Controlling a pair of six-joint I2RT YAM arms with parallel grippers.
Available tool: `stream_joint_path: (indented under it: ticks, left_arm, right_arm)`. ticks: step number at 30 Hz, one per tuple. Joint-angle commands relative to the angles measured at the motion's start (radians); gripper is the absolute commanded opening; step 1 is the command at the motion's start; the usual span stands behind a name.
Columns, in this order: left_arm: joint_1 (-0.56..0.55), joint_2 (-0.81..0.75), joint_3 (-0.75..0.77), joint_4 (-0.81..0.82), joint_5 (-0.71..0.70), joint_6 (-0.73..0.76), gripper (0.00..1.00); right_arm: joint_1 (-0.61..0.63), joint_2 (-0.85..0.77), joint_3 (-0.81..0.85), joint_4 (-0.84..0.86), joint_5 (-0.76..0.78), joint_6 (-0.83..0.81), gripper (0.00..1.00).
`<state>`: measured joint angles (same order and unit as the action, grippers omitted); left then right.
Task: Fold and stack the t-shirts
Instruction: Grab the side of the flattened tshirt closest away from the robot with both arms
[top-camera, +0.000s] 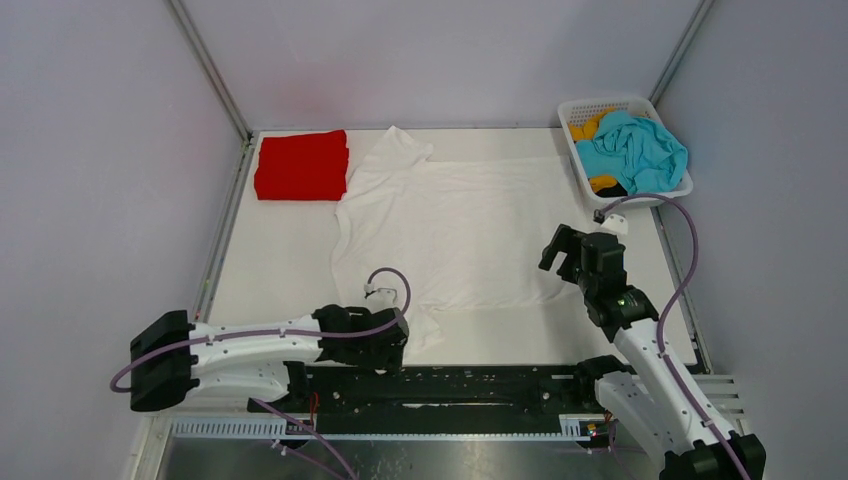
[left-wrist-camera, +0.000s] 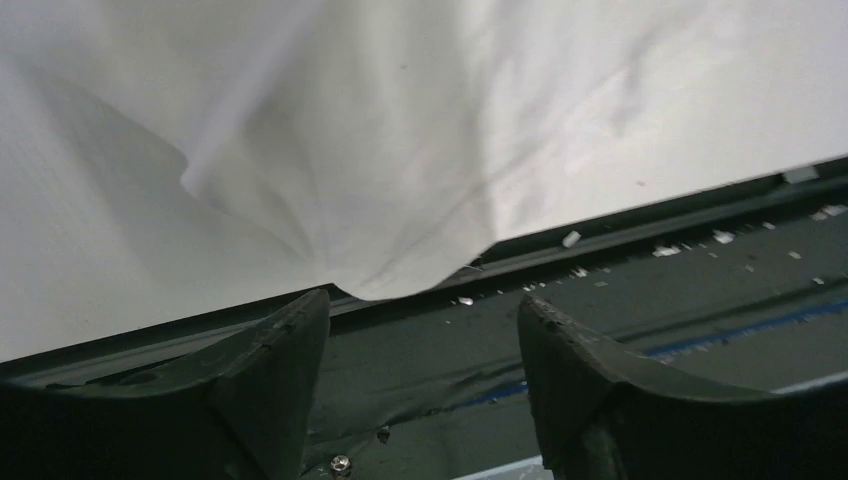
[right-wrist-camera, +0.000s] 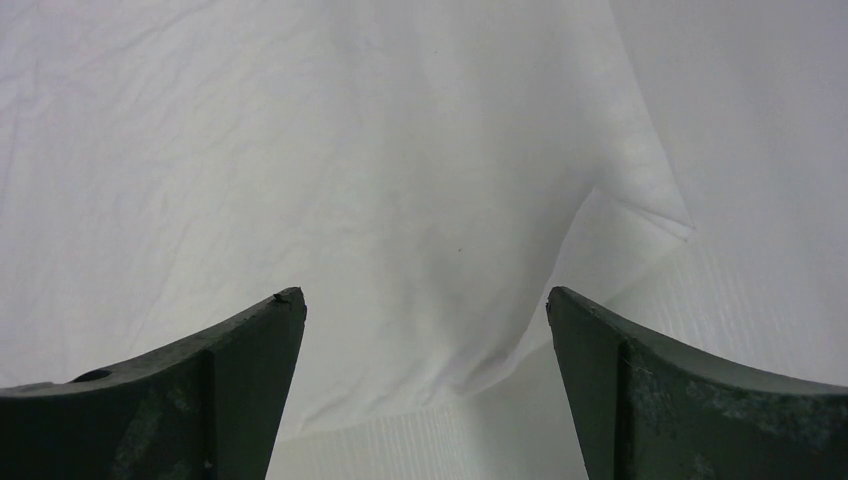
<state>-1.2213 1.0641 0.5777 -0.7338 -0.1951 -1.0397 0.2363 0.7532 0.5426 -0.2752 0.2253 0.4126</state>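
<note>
- Nearest the camera in the overhead view, the black rail (top-camera: 450, 385) runs along the near edge of the counter (top-camera: 270, 265).
- Just past it, the left gripper (top-camera: 393, 340) lies low at the near sleeve of the white t-shirt (top-camera: 460, 215).
- Its jaws are spread apart and not clamping anything.
- From the left wrist, a drooping fold of the white cloth comes down to a point right between the fingertips (left-wrist-camera: 300, 320), with the dark rail behind. Can't tell if the cloth actually touches them.
- Over on the other side, the right gripper (top-camera: 563, 250) sits above the shirt's right edge. Jaws are wide apart there too, nothing in them.
- Its wrist camera looks down on wrinkled white cloth, with the shirt's edge on the right-hand side and bare counter past that.
- So the white t-shirt is spread out across the middle of the counter. It's mostly flat with some creases, one sleeve pokes toward the far edge, and the near left corner is a bit bunched by the left gripper.
- Red t-shirt (top-camera: 302, 165) is folded into a tidy rectangle at the far left corner, right up against the white one's side.
- White basket (top-camera: 572, 110) sits at the far right corner, with a teal t-shirt (top-camera: 635, 150) heaped in it on top of an orange-yellow one (top-camera: 590, 125).
</note>
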Motion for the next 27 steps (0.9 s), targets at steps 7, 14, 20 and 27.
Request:
stream_joint_path:
  ticks: [7,14,20,27]
  left_arm:
    - [-0.014,0.176,-0.022,0.101,-0.108,-0.161,0.49]
    - [-0.014,0.300,0.034,0.035,-0.164,-0.194,0.03]
    - [0.021,0.244,0.072,-0.086,-0.262,-0.196,0.00]
    - [0.111,0.061,0.018,-0.077,-0.285,-0.068,0.00]
  right_arm:
    - [-0.004,-0.001,-0.024,0.027,0.091,0.050,1.00]
    - [-0.005,-0.009,-0.027,-0.042,0.187,0.160,1.00]
    - [-0.005,0.023,-0.033,-0.153,0.223,0.249,0.99]
    - [-0.036,0.198,0.050,-0.233,0.216,0.238,0.99]
